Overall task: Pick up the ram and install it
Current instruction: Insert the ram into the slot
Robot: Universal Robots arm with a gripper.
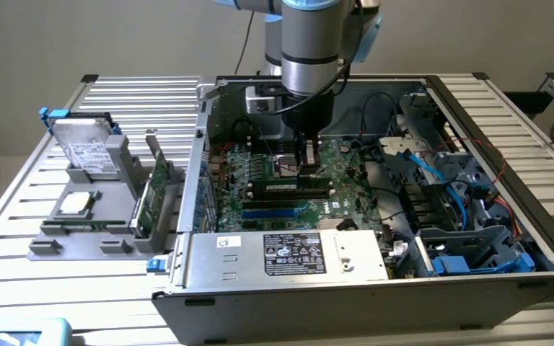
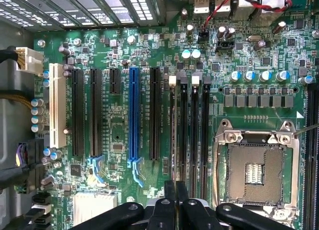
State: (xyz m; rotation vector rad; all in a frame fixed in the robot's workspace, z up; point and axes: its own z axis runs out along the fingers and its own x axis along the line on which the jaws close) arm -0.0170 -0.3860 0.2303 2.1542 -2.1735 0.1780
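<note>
My arm (image 1: 308,50): silver-grey, pale blue cap.
Ram (image 1: 291,189): dark, pale label.
Motherboard (image 2: 119,125): green under me.
Long slot (image 2: 133,113): bright blue between black slots (image 2: 154,113).
Edge slot (image 2: 57,105): white.
Capacitors (image 2: 249,75): teal tops.
Desk (image 1: 8,223): silvery, ribbed in stripes.
Case cables (image 1: 429,169): blue.
Twisted wire (image 2: 224,11): red and black.

Exterior view overlooks the case (image 1: 354,306) from above — wrist view close over shared motherboard (image 1: 248,173) (image 2: 114,125).

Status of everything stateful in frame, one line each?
tool: down inside the computer case, at the ram.
ram: on edge on the motherboard.
computer case: side open.
CPU socket: empty.
expansion card: standing in the fixture, outside.
hard drive: upright in the fixture.
</note>
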